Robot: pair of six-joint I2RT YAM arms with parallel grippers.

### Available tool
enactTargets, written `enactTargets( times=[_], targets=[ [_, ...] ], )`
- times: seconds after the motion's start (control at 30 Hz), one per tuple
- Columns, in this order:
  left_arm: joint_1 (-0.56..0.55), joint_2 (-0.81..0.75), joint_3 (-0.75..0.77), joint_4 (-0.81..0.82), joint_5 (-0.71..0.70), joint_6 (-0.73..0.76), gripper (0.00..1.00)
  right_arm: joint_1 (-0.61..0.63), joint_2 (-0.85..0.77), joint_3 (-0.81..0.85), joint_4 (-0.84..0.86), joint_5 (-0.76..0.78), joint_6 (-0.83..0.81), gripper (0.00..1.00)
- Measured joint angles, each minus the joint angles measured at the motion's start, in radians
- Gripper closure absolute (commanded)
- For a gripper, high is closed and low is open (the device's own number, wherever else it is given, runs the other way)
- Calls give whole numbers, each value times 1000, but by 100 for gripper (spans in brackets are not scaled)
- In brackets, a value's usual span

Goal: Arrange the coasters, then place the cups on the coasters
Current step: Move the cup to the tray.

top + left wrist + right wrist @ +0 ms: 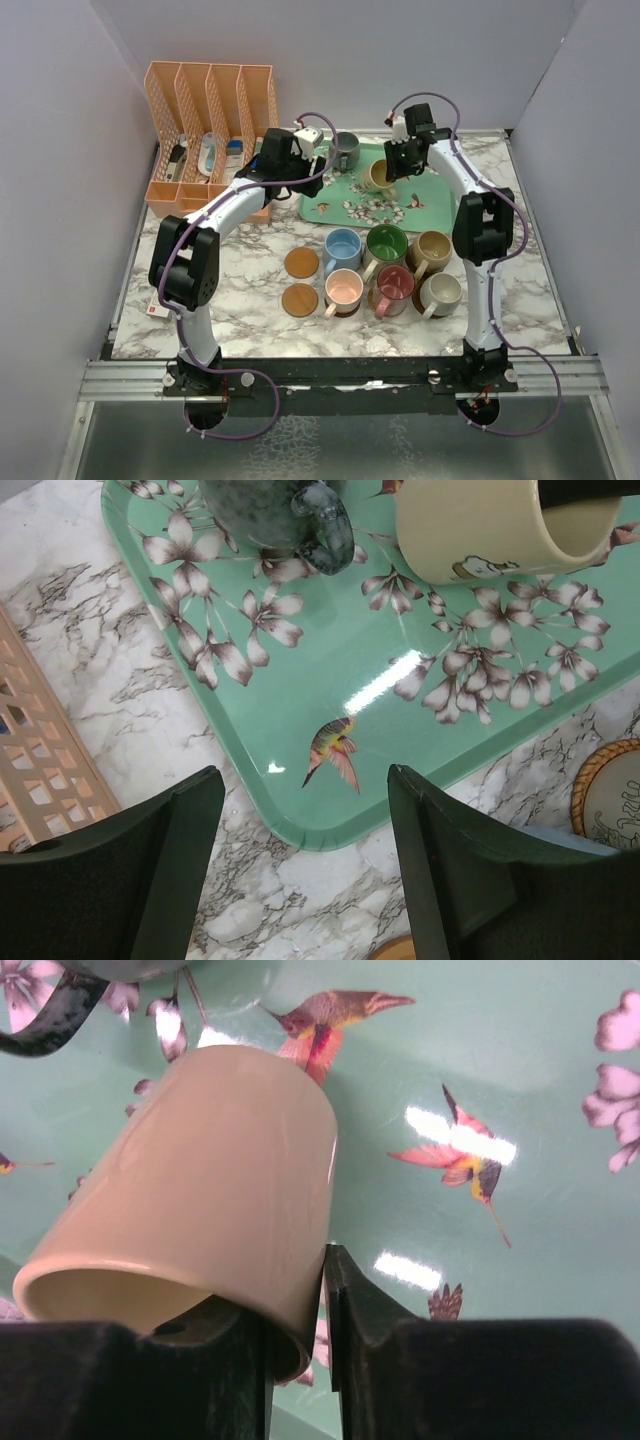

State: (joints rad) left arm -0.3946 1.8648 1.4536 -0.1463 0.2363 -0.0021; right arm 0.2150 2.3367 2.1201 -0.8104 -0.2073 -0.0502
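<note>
A pale yellow cup [220,1190] hangs tilted over the teal floral tray [520,1060], and my right gripper [297,1330] is shut on its wall, one finger inside the rim and one outside. From above, that cup [380,176] and right gripper [388,168] sit mid-tray. A grey cup [346,150] stands at the tray's back left. My left gripper [308,180] is open and empty above the tray's near-left corner [300,820]. Blue [343,247], green [386,243], tan [432,248], pink [344,288], dark red [395,285] and cream-white [441,292] cups rest on coasters. Two bare coasters [301,263] [299,299] lie left of them.
An orange slotted file rack [210,120] stands at the back left, close to the left arm's elbow. A small white card [158,306] lies near the left front edge. Grey walls enclose the marble table [530,290] on three sides.
</note>
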Motion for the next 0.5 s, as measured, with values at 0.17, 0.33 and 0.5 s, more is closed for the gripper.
enactTargets(
  times=[0.17,0.33,0.5],
  targets=[
    [0,0,-8,3,9,0,30,0,-66,-87,-3,-9,6,84],
    [0,0,-12,3,15,0,30,0,-146,-214,-6,-21,14,83],
    [0,0,-12,3,23,-2,30,0,-222,-315,-10,-21,19,77]
  ],
)
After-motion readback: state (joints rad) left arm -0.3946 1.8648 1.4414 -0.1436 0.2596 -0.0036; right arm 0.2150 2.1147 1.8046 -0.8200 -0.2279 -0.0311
